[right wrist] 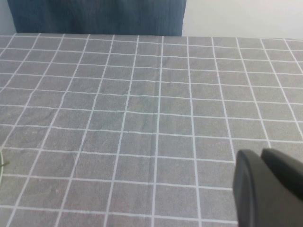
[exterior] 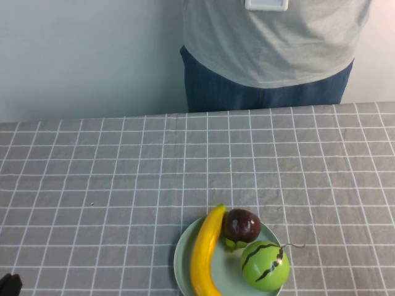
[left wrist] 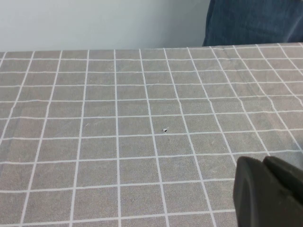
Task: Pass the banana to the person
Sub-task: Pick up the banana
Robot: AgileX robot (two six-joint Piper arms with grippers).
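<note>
Banana [exterior: 205, 253]: lies on the pale green plate [exterior: 182, 262] at the bottom centre of the high view, along the plate's left side, touching the dark red fruit [exterior: 241, 226]; the striped green fruit [exterior: 265, 266] sits just right of it.
Long axis: runs from the frame's bottom edge up and slightly right, tip toward the person [exterior: 271, 49], who stands at the top centre behind the table [exterior: 92, 172].
Left gripper [left wrist: 265, 191]: only a dark sliver shows at the bottom left corner of the high view, so the banana lies to its right; its wrist camera shows dark finger parts close together, though I cannot tell the state for sure.
Right gripper [right wrist: 265, 187]: out of the high view; same doubt about its fingers.
Nearer arm: hard to judge; the banana sits just right of centre, so probably the right.
Progress: banana untouched, nothing grasped yet.
</note>
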